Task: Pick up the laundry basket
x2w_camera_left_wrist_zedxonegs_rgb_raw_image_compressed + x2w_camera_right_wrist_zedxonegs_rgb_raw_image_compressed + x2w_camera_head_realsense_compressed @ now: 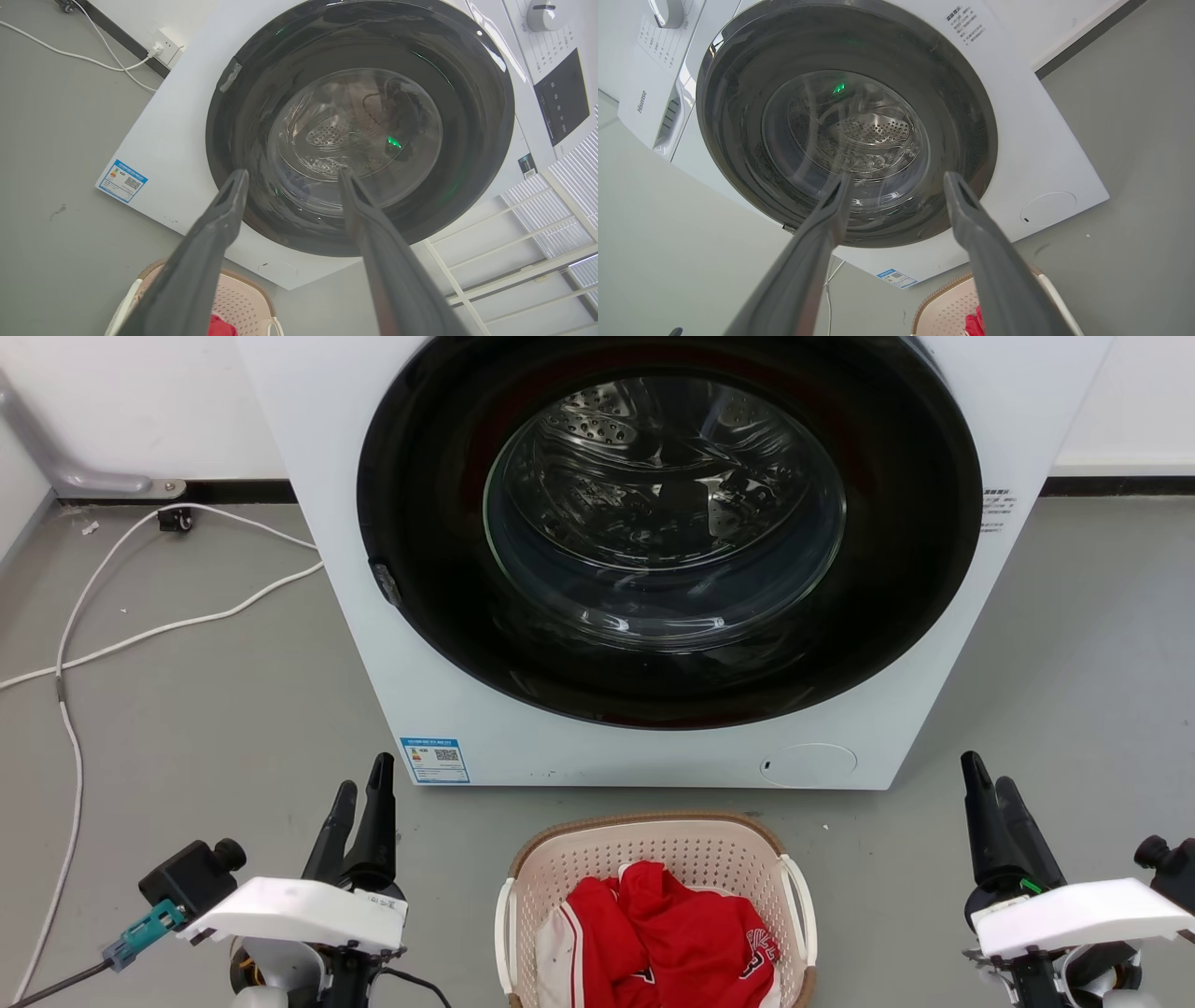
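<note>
The laundry basket (653,845) is cream with perforated walls, a brown rim and white side handles. It sits on the grey floor at the bottom centre of the head view, holding red and white clothes (667,938). My left gripper (364,782) hangs open to the basket's left, well apart from it. My right gripper (988,775) hangs open to its right, also apart. A corner of the basket (238,303) appears in the left wrist view between the open left gripper (292,175) fingers. The right wrist view has the basket (943,312) low beside the open right gripper (896,177).
A white front-loading washer (653,747) with a shut dark round glass door (667,523) stands right behind the basket. White cables (140,635) trail over the floor at the left. Bare grey floor lies on both sides of the basket.
</note>
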